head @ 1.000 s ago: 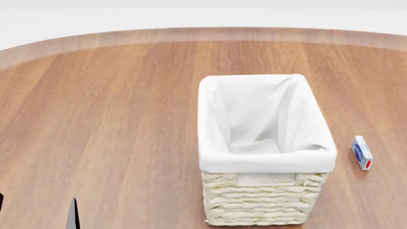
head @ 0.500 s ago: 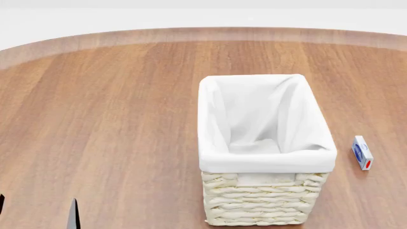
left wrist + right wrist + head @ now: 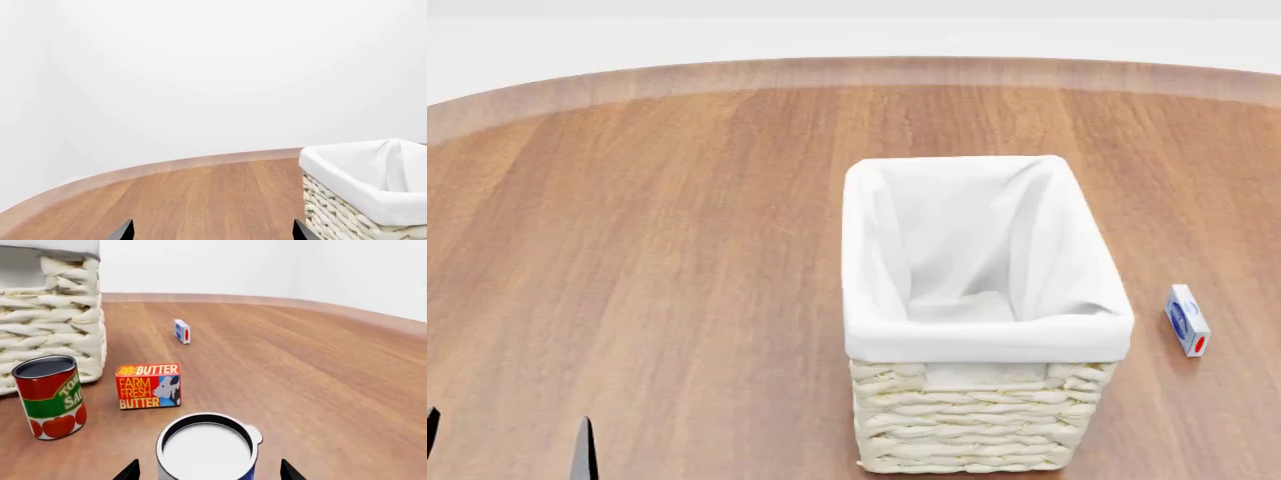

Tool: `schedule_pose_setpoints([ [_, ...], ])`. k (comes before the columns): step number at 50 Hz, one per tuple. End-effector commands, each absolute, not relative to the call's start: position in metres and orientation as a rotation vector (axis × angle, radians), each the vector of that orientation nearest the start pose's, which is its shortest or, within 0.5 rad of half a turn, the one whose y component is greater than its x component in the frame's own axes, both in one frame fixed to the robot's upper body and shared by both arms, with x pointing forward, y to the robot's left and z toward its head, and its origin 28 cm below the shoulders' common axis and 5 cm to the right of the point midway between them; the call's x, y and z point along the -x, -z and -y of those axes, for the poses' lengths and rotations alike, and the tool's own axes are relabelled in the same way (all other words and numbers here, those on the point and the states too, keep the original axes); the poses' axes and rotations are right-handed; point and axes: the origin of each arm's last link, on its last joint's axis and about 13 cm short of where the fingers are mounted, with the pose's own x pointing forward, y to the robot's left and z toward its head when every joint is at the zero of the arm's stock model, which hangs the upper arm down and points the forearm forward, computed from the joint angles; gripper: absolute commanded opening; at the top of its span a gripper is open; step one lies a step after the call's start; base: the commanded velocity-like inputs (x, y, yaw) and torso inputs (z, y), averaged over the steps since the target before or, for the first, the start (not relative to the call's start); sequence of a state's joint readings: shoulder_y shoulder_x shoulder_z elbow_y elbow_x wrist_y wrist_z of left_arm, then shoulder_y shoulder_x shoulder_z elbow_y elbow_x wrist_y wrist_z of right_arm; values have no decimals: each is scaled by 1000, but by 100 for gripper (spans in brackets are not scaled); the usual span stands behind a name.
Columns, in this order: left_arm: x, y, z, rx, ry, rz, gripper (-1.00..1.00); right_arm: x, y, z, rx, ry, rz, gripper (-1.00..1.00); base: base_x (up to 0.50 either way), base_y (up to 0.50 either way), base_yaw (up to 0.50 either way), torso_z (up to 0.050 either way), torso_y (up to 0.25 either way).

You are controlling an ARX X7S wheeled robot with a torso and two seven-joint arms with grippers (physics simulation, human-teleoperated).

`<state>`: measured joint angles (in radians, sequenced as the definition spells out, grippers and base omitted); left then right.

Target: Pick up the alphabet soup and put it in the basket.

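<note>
alphabet soup (image 3: 207,452) | base cut off | between right fingers (image 3: 130,472)

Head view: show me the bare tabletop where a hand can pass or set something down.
Free: the broad wood of the table left of the basket, up to the far rim, and the strip behind the basket. Tighter: the gap between the basket and the small blue-and-white box. The left hand sits at the near-left corner.

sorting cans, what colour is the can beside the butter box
Red with a green band and dark top, tomato can, clearest in the right wrist view.
</note>
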<state>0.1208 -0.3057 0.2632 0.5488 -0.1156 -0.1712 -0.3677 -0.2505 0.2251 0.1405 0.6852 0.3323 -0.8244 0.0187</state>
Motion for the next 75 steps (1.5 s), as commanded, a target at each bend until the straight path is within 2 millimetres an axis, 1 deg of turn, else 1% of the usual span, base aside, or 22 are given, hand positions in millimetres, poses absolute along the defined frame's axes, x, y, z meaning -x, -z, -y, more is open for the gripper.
schedule_pose_setpoints([
  [1, -170, -86, -202, -82, -7, 210, 100, -85, 87, 207, 16, 367, -60, 100, 0, 0, 0, 0, 0],
  [7, -171, -85, -202, -82, -7, 207, 100, -87, 84, 207, 30, 374, -52, 100, 0, 0, 0, 0, 0],
  [8, -171, -85, -202, -82, -7, 208, 100, -87, 84, 207, 24, 359, -51, -100, 0, 0, 0, 0, 0],
  [23, -170, -85, -201, -83, -7, 206, 100, -89, 86, 204, 16, 346, -39, -100, 1, 0, 0, 0, 0],
  [26, -171, -84, -201, -85, -7, 203, 100, -91, 80, 202, 13, 338, -28, -100, 0, 0, 1, 0, 0],
  [31, -171, -84, -201, -84, -7, 203, 100, -96, 60, 201, 12, 324, 21, -100, 0, 0, 0, 0, 0],
  [34, -171, -84, -201, -85, -7, 203, 100, -101, 40, 201, 9, 316, 62, -100, 0, 0, 0, 0, 0],
  [36, -171, -84, -201, -84, -7, 201, 100, -101, 40, 200, 16, 312, 66, -100, 0, 0, 0, 0, 0],
  [38, -172, -83, -201, -86, -6, 199, 100, -105, 23, 198, 32, 301, 100, -100, 0, 0, 0, 0, 0],
  [39, -172, -83, -201, -85, -5, 199, 100, -106, 23, 198, 29, 301, 110, -100, 0, 0, 0, 0, 0],
  [40, -172, -83, -201, -85, -4, 198, 100, -107, 13, 198, 25, 300, 114, -100, 0, 0, 0, 0, 0],
  [42, -172, -83, -201, -85, -4, 197, 100, -109, 5, 196, 29, 293, 139, -100, 0, 0, 0, 0, 0],
  [43, -172, -83, -201, -86, -4, 197, 100, -110, 5, 196, 30, 293, 143, -100, 0, 0, 3, 0, 10],
  [45, -171, -83, -201, -84, -4, 198, 100, -111, -10, 195, 32, 283, 166, -100, 0, 0, 0, 0, 0],
  [48, -172, -83, -201, -84, -4, 198, 100, -113, -13, 194, 46, 278, 190, -100, 0, 0, 0, 0, 0],
  [52, -172, -82, -200, -85, -6, 193, 100, -115, -24, 194, 63, 286, 214, -100, 0, 0, 0, 0, 0],
  [60, -172, -82, -200, -85, -2, 194, 100, -122, -60, 187, 87, 271, 262, -100, 0, 0, 0, 0, 0],
  [66, -172, -82, -201, -83, -3, 194, 100, -133, -81, 186, 92, 263, 289, -100, 0, 0, 0, 0, 2],
  [67, -172, -82, -201, -83, -3, 194, 100, -133, -81, 185, 92, 263, 289, -100, 0, 0, 0, 0, 0],
  [70, -172, -81, -201, -83, -3, 192, 100, -140, -94, 184, 77, 246, 311, -100, 0, 0, 0, 0, 0],
  [73, -173, -82, -202, -84, -8, 193, 100, -152, -108, 180, 87, 225, 328, -100, 0, 0, 0, 0, 0],
  [75, -173, -82, -202, -83, -7, 194, 100, -157, -113, 179, 88, 217, 329, -100, 0, 0, 1, 0, 0],
])
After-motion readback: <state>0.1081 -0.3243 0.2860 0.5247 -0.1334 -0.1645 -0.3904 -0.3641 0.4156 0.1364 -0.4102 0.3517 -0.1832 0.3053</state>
